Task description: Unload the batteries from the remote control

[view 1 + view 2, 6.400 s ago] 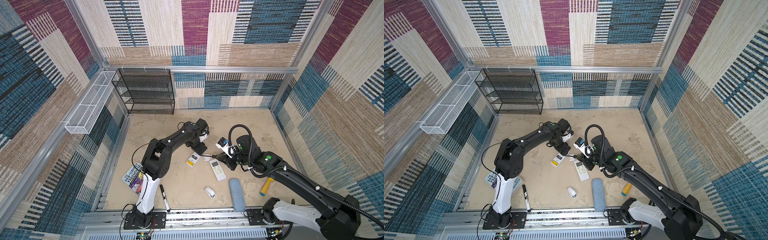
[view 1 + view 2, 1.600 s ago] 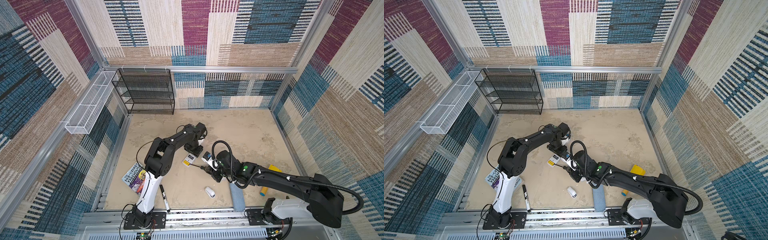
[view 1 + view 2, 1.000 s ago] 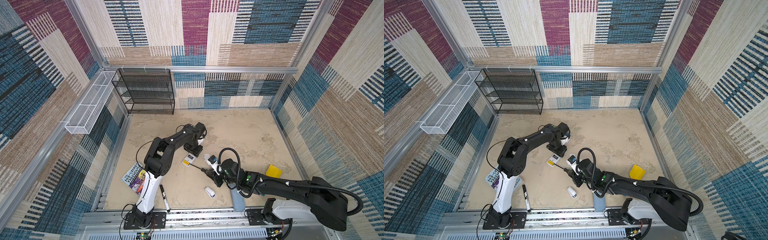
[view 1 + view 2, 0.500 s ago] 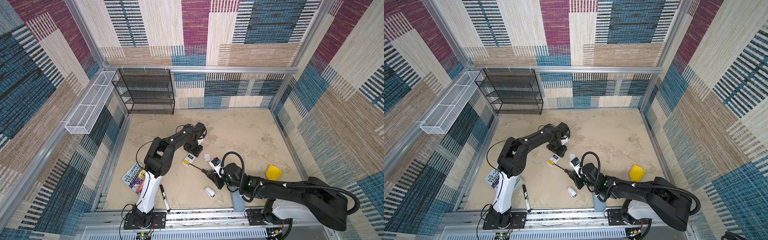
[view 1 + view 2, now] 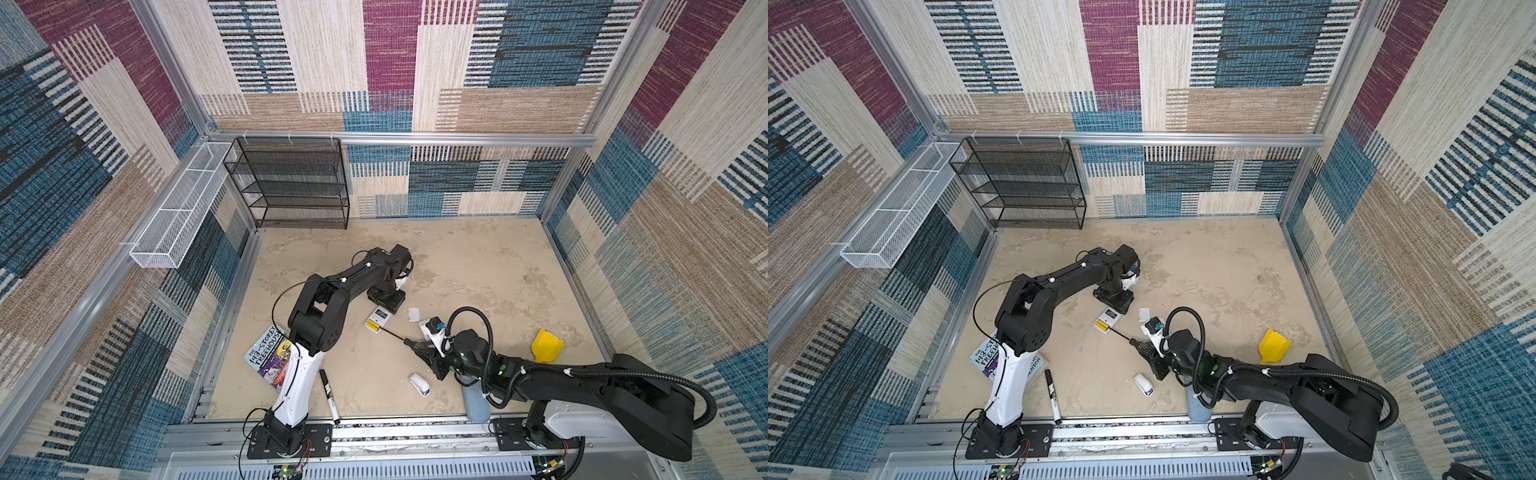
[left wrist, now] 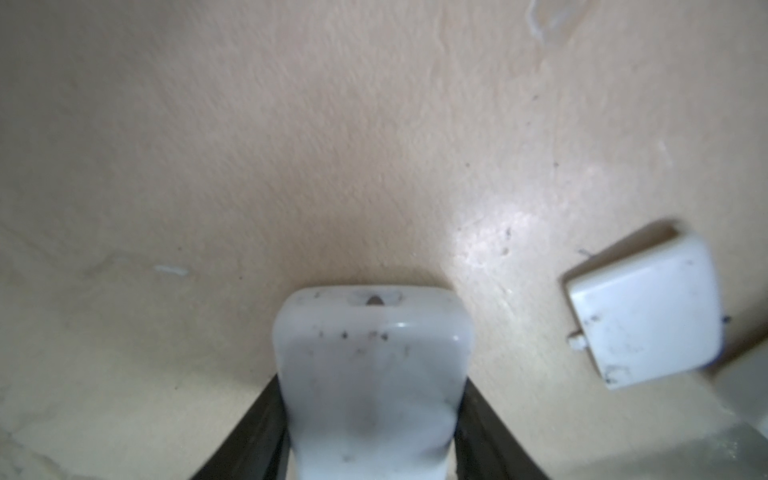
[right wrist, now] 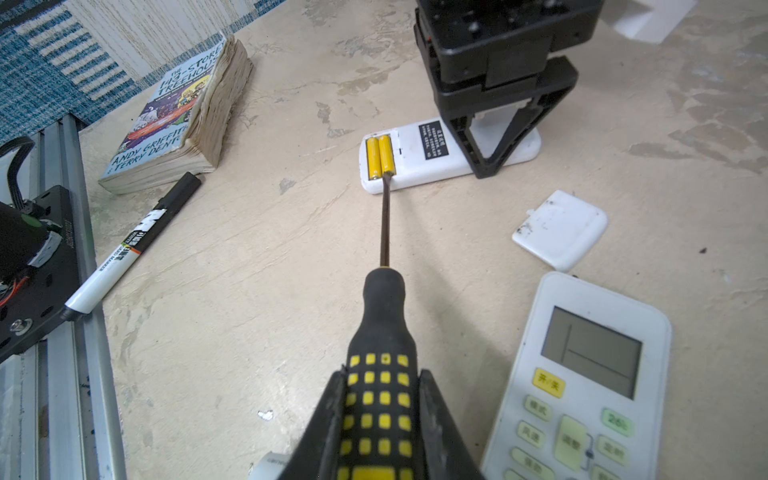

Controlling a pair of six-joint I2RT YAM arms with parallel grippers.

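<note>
The left gripper (image 5: 385, 300) clamps the white rectangular plastic remote control (image 7: 419, 166); if that hold slips, prying would shove the remote. The two yellow cylindrical batteries (image 7: 379, 156) sit in its open bay — the black-and-yellow-handled screwdriver (image 7: 384, 216), clenched in the right gripper (image 7: 382, 399), could skid off or flick one away. Mottled beige tabletop (image 5: 478, 266); white wire basket (image 5: 174, 216), black mesh shelf (image 5: 291, 183), patchwork woven walls (image 5: 540, 83).
</note>
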